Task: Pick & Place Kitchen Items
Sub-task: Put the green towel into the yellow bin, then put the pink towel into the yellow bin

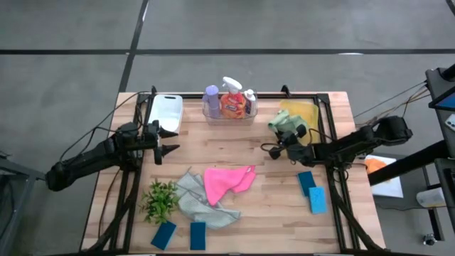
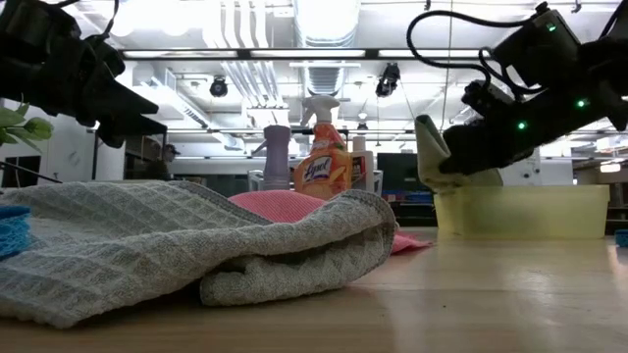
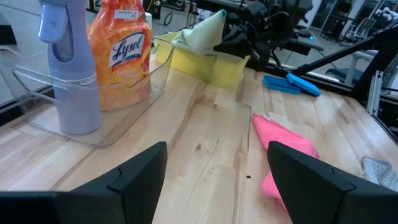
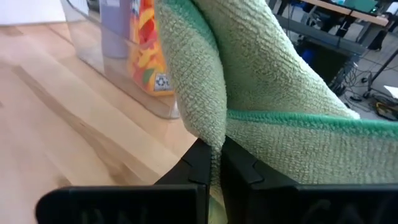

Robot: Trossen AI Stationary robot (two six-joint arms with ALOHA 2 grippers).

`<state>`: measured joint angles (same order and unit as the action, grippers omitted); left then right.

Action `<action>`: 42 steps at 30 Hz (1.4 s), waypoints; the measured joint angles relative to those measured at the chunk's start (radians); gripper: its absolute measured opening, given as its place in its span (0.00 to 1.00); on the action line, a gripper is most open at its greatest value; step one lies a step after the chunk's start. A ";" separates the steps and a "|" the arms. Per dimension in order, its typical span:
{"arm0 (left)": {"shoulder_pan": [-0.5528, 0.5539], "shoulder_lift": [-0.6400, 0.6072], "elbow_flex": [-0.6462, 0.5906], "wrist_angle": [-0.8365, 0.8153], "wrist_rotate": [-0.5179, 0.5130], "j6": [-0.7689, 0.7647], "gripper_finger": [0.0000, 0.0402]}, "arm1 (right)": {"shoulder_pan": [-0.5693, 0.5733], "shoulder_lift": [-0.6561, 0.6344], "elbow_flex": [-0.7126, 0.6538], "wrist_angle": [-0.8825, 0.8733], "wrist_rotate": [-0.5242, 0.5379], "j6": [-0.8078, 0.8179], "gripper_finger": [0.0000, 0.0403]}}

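My right gripper point(image 1: 290, 135) is shut on a green cloth point(image 1: 284, 121) above the left rim of the yellow tray point(image 1: 304, 112); it also shows in the low view point(image 2: 461, 147). My left gripper point(image 1: 168, 142) hangs open and empty above the table, in front of the white tray point(image 1: 165, 112). A purple bottle point(image 1: 211, 99), an orange spray bottle point(image 1: 232, 104) and a small white bottle point(image 1: 249, 98) stand in a clear tray point(image 1: 229, 118). A pink cloth point(image 1: 227, 181) lies partly on a grey cloth point(image 1: 202, 200). Blue sponges lie at the front left point(image 1: 163, 235) and at the right point(image 1: 317, 200). My right gripper pinches the green cloth between its two fingers at a bunched fold point(image 4: 212, 138); several layers show. The fingers come from the table's right, slanting down. The cloth point(image 2: 430, 143) is lifted clear of the table and hangs slack beside the fingers above the yellow tray.
A small green plant point(image 1: 160, 201) lies at the front left beside the grey cloth. Black frame rails run along the table's left and right sides. Bare wood lies in the table's middle between the two grippers.
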<state>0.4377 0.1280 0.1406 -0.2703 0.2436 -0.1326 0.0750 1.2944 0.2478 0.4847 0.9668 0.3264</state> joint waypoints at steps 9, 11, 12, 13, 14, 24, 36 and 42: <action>0.000 0.000 0.000 -0.012 0.000 0.000 0.71 | 0.000 -0.093 0.000 -0.034 0.000 -0.013 0.41; 0.000 0.000 0.000 -0.016 0.000 0.000 0.71 | 0.000 -0.116 0.000 -0.063 0.000 -0.015 0.51; 0.000 0.000 0.000 -0.016 0.000 0.000 0.71 | 0.001 -0.128 0.000 -0.078 0.000 -0.015 0.55; 0.000 0.000 0.000 -0.016 0.000 0.000 0.71 | 0.001 -0.141 0.000 -0.092 0.000 -0.015 0.59; 0.000 0.000 0.000 -0.016 0.000 0.000 0.71 | 0.001 -0.153 0.000 -0.100 0.000 -0.015 0.62; 0.000 0.000 0.000 -0.016 0.000 0.000 0.71 | 0.029 -0.284 0.000 -0.104 -0.129 -0.074 0.74; 0.000 0.000 0.000 -0.014 0.000 0.000 0.71 | 0.050 -0.244 0.067 -0.032 -0.404 -0.135 0.74; 0.000 0.000 0.000 -0.012 0.000 0.000 0.71 | 0.050 -0.064 0.255 -0.094 -0.565 -0.177 0.74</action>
<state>0.4380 0.1280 0.1406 -0.2822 0.2440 -0.1322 0.1246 1.2308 0.5024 0.3907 0.4020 0.1492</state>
